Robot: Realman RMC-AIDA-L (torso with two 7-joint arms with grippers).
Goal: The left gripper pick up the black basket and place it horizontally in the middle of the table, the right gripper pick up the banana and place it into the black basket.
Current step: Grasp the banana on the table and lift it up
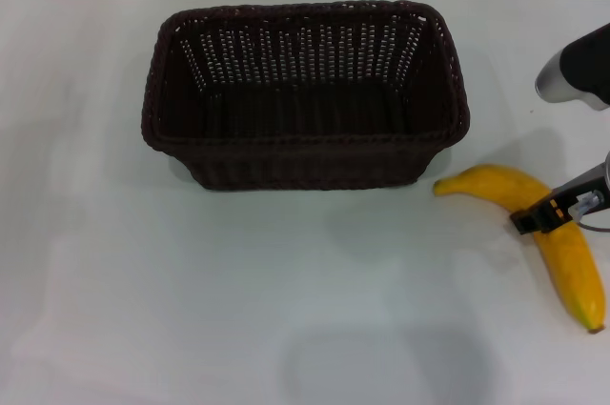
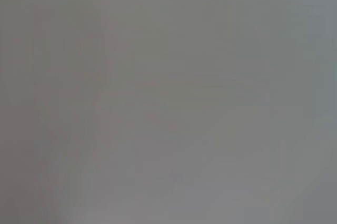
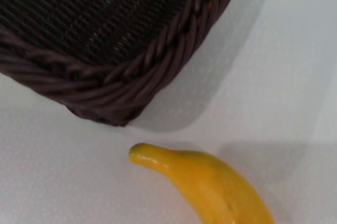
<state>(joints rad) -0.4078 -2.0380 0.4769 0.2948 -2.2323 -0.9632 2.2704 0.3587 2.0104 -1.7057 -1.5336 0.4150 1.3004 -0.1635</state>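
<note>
The basket [image 1: 305, 95] stands lengthwise across the middle of the worktop [image 1: 191, 310], open side up, so the step in hand looks to be the banana pick. The right pincer [image 1: 545, 214] sits over the banana [image 1: 543, 233] at about the middle of its curve. I cannot tell whether its fingers are apart or closed on the fruit. The left pincer is not seen; its wrist view shows only blank grey.

To do the pick well, grip across the thick middle, square to the curve, so the smooth skin does not roll out. Lift straight up before travelling.

From the right pincer, the basket lies just off toward the robot's left and a little farther away, its near corner [image 3: 105, 103] close to the banana's tip [image 3: 139, 153] but apart from it. The braided rim stands high, so the carry must clear it. The inside is empty and longer than the banana. The worktop in front of the pincer is bare.
</note>
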